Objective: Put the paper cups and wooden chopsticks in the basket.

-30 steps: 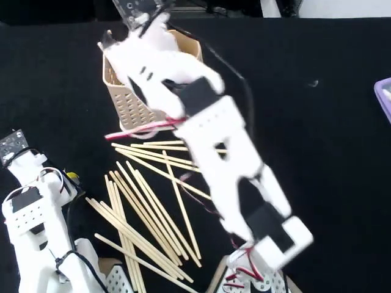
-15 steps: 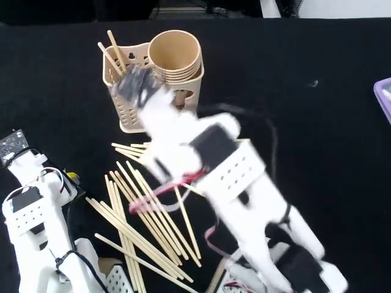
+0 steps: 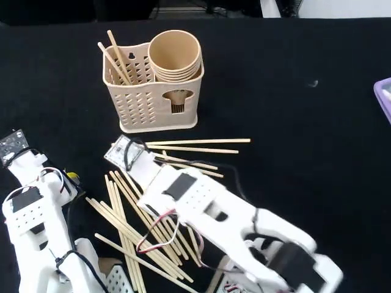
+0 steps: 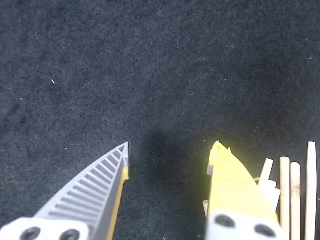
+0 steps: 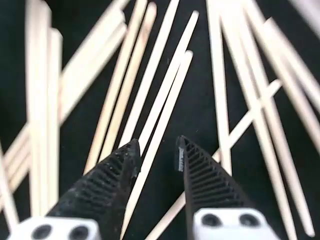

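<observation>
A beige perforated basket (image 3: 153, 101) stands at the back of the black table. It holds a stack of paper cups (image 3: 175, 56) and two wooden chopsticks (image 3: 115, 52) leaning in its left compartment. Many loose chopsticks (image 3: 143, 210) lie fanned out in front of it. My right arm (image 3: 195, 204) stretches low over this pile. In the right wrist view my right gripper (image 5: 156, 149) is open by a narrow gap just above the chopsticks (image 5: 165, 100), with one stick running under the gap. My left gripper (image 4: 171, 146) is open over bare cloth, with chopstick ends (image 4: 287, 185) beside its yellow finger (image 4: 227, 185).
The left arm (image 3: 33, 223) rests at the front left corner. A purple object (image 3: 385, 94) pokes in at the right edge. Black cloth lies bare to the right of the basket and pile.
The right arm has swung from above the basket down and forward to the loose pile. Two chopsticks now stand in the basket. The left arm has kept still.
</observation>
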Robot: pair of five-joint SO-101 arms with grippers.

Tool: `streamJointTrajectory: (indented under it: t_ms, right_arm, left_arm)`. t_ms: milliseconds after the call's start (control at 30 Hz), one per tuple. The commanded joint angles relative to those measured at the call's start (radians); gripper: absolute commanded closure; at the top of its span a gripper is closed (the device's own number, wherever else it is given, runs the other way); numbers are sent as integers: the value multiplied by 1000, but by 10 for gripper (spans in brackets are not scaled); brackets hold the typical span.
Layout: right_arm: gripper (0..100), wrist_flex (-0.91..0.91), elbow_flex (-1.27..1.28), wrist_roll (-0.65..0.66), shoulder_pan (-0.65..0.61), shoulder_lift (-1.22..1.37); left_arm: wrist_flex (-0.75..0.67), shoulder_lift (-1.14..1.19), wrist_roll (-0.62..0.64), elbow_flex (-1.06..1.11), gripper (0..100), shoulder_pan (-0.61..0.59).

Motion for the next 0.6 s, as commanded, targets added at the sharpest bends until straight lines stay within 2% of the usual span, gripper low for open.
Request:
streamJointTrajectory:
  t_ms: [0,133,400,567]
  right_arm:
    - [831,-8,-145,-15,-11,128]
    - [825,46,-252,-35,-11,240]
    - [830,51,-309,-32,-9,378]
    - [930,86,-311,-29,-9,395]
  left_arm:
    - [-14,-12,3,-18,741,-8]
    - [-14,-12,3,-18,741,-8]
    - [-14,-12,3,-18,741,-8]
    - [-14,-12,3,-18,741,-8]
